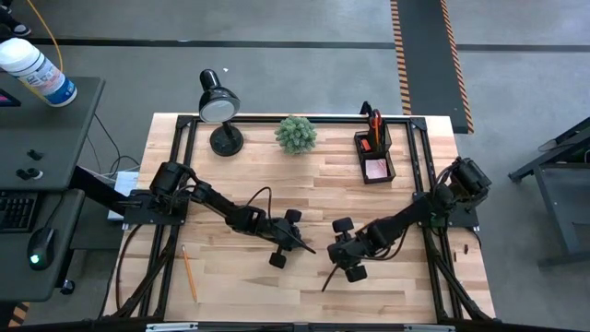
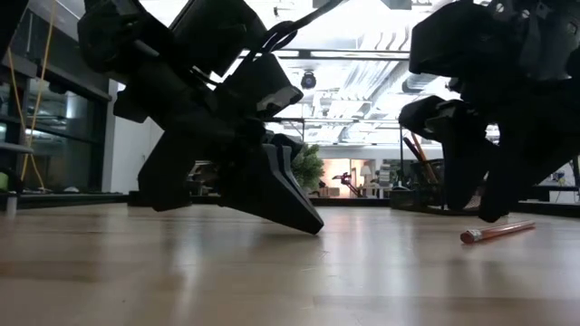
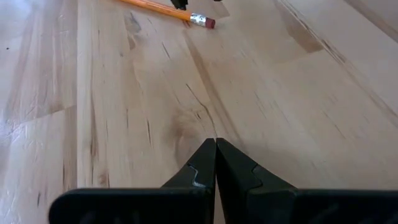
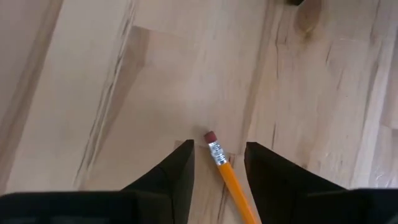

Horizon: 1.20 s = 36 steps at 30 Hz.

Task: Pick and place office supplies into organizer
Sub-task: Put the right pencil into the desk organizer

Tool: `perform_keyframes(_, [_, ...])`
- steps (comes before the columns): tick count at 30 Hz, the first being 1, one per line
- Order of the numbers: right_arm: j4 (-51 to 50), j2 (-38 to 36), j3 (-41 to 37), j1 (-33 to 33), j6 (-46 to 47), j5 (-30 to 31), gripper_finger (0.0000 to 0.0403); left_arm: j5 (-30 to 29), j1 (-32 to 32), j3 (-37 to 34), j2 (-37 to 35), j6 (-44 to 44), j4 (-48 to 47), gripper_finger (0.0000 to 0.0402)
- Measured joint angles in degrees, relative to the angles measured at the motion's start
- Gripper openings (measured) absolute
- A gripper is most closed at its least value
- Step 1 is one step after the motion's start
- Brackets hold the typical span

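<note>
Desk: pale wood-plank top in a black frame, largest item. Left arm: reaches from the left edge toward centre; left tool has its fingers pressed fully together, holding nothing, tip low over bare wood. Right arm: reaches from the right edge toward centre; right tool has its fingers parted a little, straddling the eraser end of a pencil lying flat on the desk, fingers not closed on it; the pencil's far end is cut off by the wrist picture's edge. Black desk lamp: back edge, left of centre. Small green plant: back edge, just right of the lamp. Organizer: black mesh, back right, well apart from both tools; red-orange scissor handles stand in its taller section, a pink sticky-note pad lies in its lower tray; other contents too small to make out. Second pencil: loose near the front left, well apart from the organizer. White bottle: on the side stand off the desk, label unreadable. Low view: both arms show only as dark silhouettes
</note>
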Motion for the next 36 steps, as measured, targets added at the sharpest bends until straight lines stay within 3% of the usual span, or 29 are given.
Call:
perform_keyframes(25, [2.5,5.6,0.2,-1.1,-1.0,-3.4,0.0119,-0.1,0.0,0.0,0.0,1.0,-0.2,0.0001])
perform_keyframes(28, [2.4,6.2,0.3,-1.6,-1.0,-5.4,0.0095,-0.1,0.0,0.0,0.0,1.0,-0.2,0.0001])
perform_keyframes(33, [2.4,6.3,0.2,-2.3,-1.1,-7.9,0.0020,-0.1,0.0,0.0,0.0,1.1,-0.2,0.0001])
perform_keyframes(36, [2.1,6.3,0.2,-2.7,-0.8,-9.0,0.0013,-0.1,0.0,0.0,0.0,1.1,-0.2,0.0001])
